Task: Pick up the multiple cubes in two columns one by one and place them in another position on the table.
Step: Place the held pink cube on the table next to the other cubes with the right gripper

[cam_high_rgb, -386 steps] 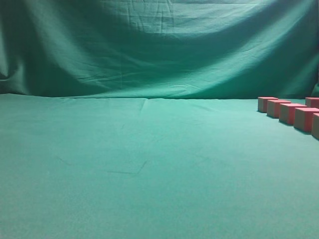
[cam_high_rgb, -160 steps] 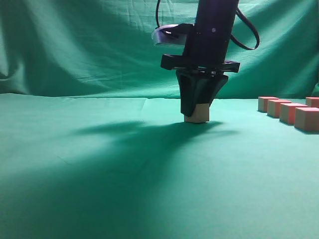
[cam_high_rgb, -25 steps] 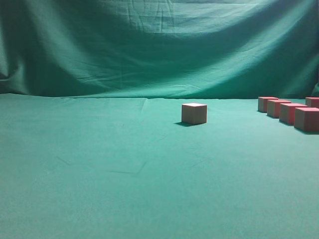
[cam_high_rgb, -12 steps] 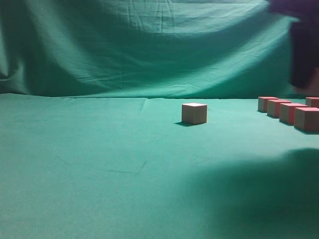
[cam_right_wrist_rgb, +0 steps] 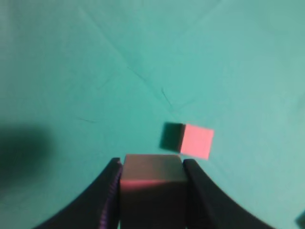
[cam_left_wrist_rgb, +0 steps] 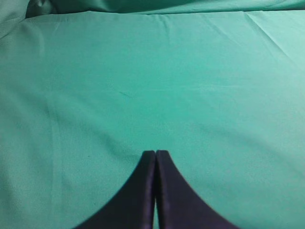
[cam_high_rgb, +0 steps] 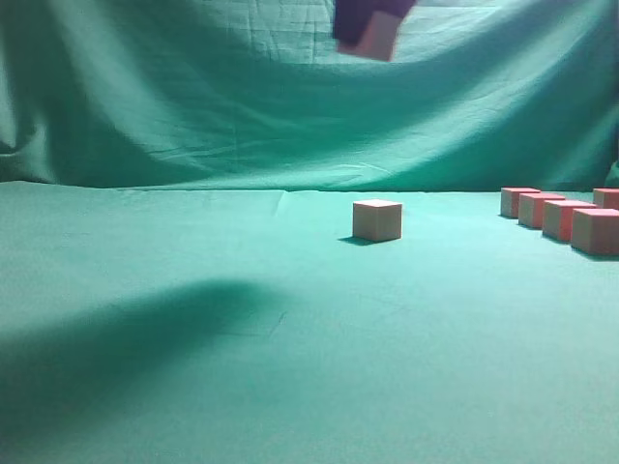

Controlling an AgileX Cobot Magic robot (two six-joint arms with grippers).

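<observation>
Green cloth covers the table (cam_high_rgb: 193,387) and runs up as a draped, creased backdrop (cam_high_rgb: 193,87); dim light, big soft shadow (cam_high_rgb: 126,338) across front left. Right gripper (cam_right_wrist_rgb: 151,164) is high over the table at the top edge of the exterior view, blurred, jaws clamped on one cube (cam_right_wrist_rgb: 152,183). A lone cube (cam_high_rgb: 377,219) sits mid-table, above and just right of the held one in the wrist view, not touching. Row of cubes (cam_high_rgb: 556,217) at the far right edge, well apart from the lone one. Left gripper (cam_left_wrist_rgb: 155,155): fingers pressed together, nothing held, over bare cloth.
</observation>
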